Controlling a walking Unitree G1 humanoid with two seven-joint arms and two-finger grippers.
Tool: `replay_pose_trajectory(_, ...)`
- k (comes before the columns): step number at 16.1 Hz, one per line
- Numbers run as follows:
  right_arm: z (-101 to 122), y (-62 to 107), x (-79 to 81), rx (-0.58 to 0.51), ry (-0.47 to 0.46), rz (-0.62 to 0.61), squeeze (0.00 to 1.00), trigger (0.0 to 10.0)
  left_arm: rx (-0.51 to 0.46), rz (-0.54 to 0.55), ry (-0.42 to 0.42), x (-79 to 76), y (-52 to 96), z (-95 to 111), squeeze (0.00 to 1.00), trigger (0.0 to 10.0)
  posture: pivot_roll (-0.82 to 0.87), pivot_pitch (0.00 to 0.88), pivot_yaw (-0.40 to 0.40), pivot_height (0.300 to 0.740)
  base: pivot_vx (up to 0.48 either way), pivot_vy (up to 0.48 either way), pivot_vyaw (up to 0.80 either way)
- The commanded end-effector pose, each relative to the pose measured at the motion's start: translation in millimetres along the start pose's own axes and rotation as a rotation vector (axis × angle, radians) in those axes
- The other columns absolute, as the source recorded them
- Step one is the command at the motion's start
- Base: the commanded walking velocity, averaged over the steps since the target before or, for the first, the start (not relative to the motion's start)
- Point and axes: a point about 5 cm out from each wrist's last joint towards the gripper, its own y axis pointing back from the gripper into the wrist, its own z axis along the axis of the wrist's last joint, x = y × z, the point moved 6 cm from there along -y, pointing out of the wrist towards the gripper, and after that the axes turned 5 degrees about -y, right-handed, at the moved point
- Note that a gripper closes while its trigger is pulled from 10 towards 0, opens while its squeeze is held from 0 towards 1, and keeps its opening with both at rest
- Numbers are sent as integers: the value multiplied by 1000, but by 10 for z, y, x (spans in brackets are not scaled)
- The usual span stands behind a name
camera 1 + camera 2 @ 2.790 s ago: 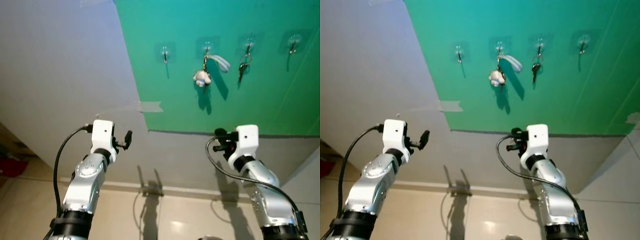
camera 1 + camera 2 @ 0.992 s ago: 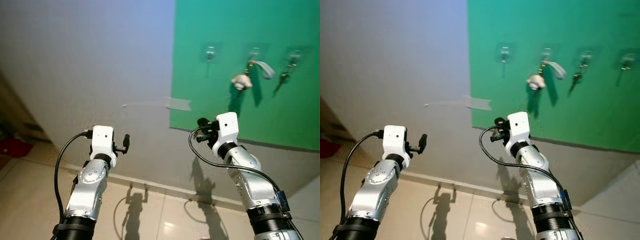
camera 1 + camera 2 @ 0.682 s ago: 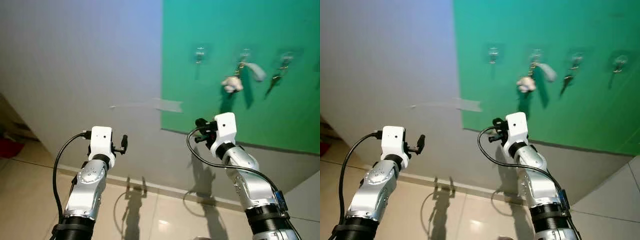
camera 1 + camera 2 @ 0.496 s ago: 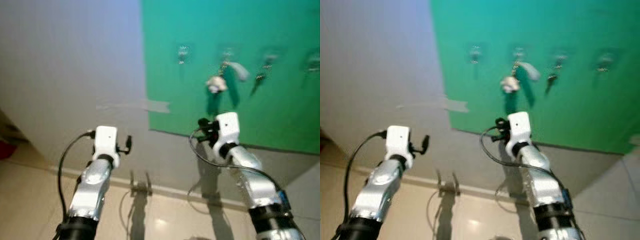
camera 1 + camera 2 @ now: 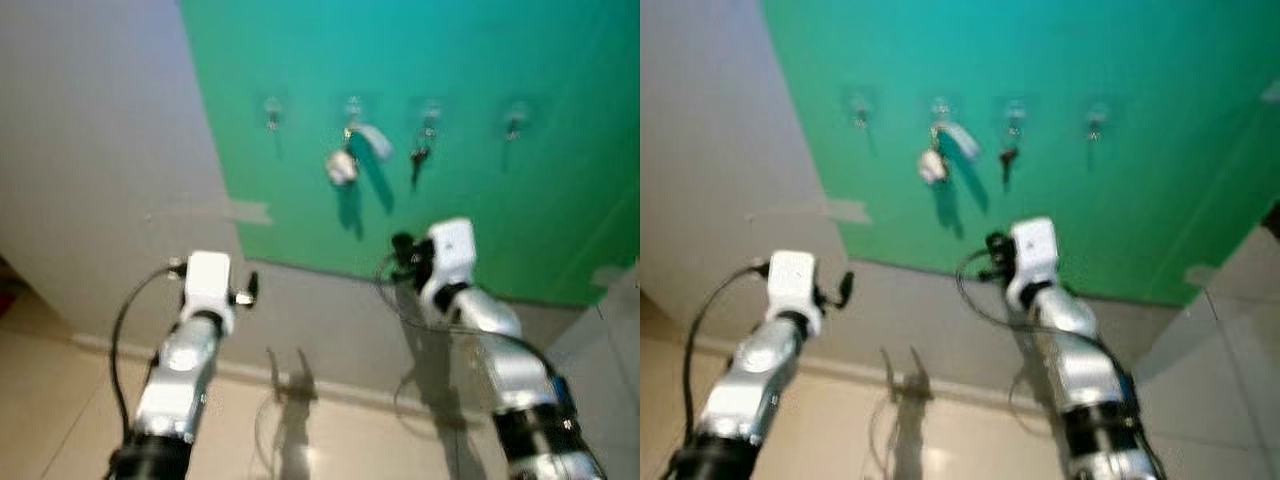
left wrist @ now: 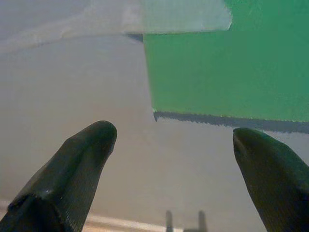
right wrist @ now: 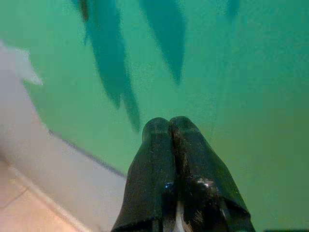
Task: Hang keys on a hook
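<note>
Seemingly both sets of keys are already hung on the row of four small clear hooks [image 5: 352, 105] stuck to the green wall panel [image 5: 500, 180]; a bunch with a white plush charm and pale strap [image 5: 345, 163] is seen on the second hook from the left, and a smaller dark key set [image 5: 421, 150] on the third; the first and fourth hooks look bare, though the head views are blurred. The right claw [image 7: 170, 145] is held below the hooks, in front of the panel's lower part, its fingers pressed together with nothing made out between them; the left claw [image 6: 174, 145] is raised near the panel's lower left corner, by the pale strip of tape [image 6: 183, 17], its fingers spread wide and empty.

The risk is judged to lie in the closeness of the right claw to the hung keys: were it lifted or swung while the view is smeared by motion, the plush charm or its strap could be snagged and dragged off; the stuck-on hooks might also be peeled from the panel by a knock.
</note>
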Motion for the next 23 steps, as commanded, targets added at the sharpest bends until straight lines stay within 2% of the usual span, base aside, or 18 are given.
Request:
replay_pose_trajectory(1,40,-32,42,-3,9,16,0,10000,2,16,-2,41,5,3,0,10000,-107,0,38,740,0,0,0)
replay_pose_trajectory(2,124,-59,60,-18,20,23,0,10000,3,17,-4,45,11,-2,0,10000,-105,0,37,740,0,0,0)
replay_pose_trajectory(3,304,-90,87,-61,30,35,0,10000,5,17,-7,45,23,-14,0,10000,-105,0,37,740,0,0,0)
replay_pose_trajectory(4,344,-94,94,-71,31,39,0,10000,6,17,-7,45,22,-14,0,10000,-104,0,36,740,0,0,0)
replay_pose_trajectory(7,755,-116,159,-168,54,76,0,10000,5,8,-13,20,24,-17,0,10000,-103,0,36,740,0,0,0)
replay_pose_trajectory(10,976,-130,98,-207,88,73,0,10000,5,3,-17,3,15,-18,0,10000,-106,0,38,740,0,0,0)
replay_pose_trajectory(11,1045,-123,15,-212,89,58,0,10000,5,-1,-20,0,13,-17,0,10000,-107,0,37,740,0,0,0)
replay_pose_trajectory(14,1072,-92,-219,-203,103,-6,0,10000,7,-4,-24,-2,15,-22,0,10000,-111,0,36,740,0,0,0)
replay_pose_trajectory(16,970,-77,-247,-167,101,-8,0,10000,9,-7,-24,-12,15,-31,0,10000,-112,0,35,740,0,0,0)
replay_pose_trajectory(20,854,-33,-32,-130,104,77,0,10000,10,-10,-26,-19,14,-31,0,10000,-113,0,37,740,0,0,0)
replay_pose_trajectory(23,1102,76,-21,-175,101,109,0,10000,13,-7,-26,-4,19,-45,0,10000,-116,0,36,740,0,0,0)
